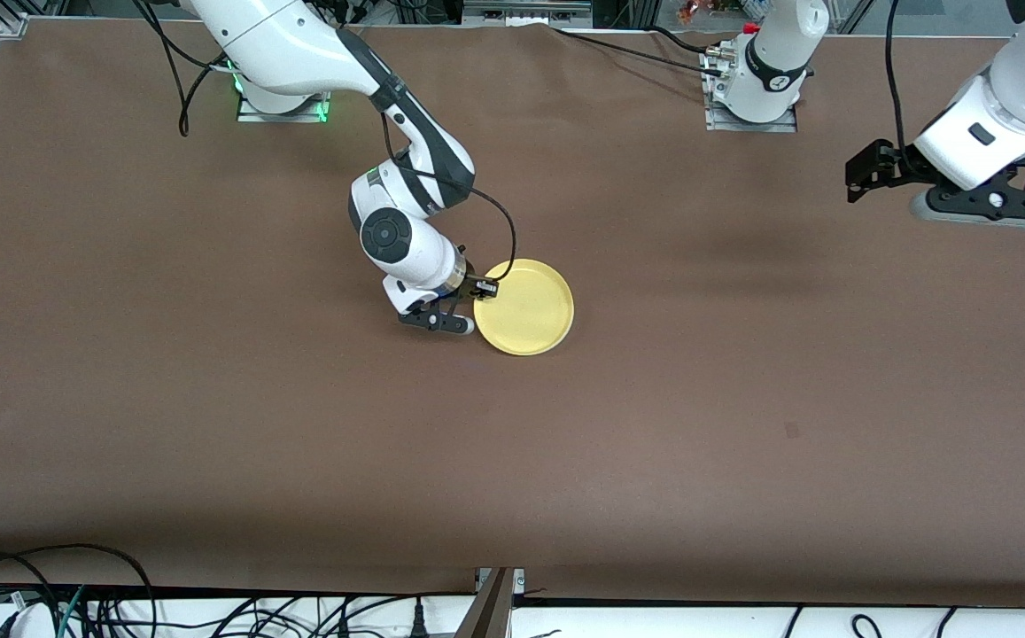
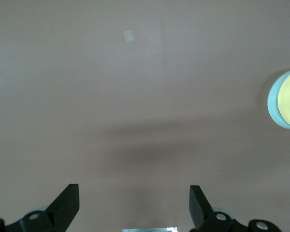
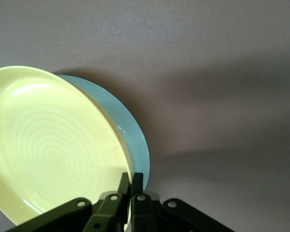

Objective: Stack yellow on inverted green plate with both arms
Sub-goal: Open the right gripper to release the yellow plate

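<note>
Yellow round plastic plate (image 1: 525, 307) covers the mint-green round plate (image 3: 135, 140); our right gripper (image 1: 475, 306) pinches its nine-o'clock rim. We should unclench gently. Our left gripper (image 2: 134, 205) draws back, fingers spread.

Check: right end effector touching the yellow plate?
Touching. In the right wrist view the right end effector has its fingers pinched on the rim of the yellow plate, which sits over the green plate.

One arm bends low, one arm draws back up high

The right arm (image 1: 406, 177) reaches out from its base and bends down, so the right gripper (image 1: 468, 306) sits low near the middle of the table with its fingers (image 3: 123, 186) almost pressed together. The left arm (image 1: 999, 97) moves back toward its own end, and the left gripper (image 2: 134, 203) hangs high with its fingers spread wide apart.
</note>
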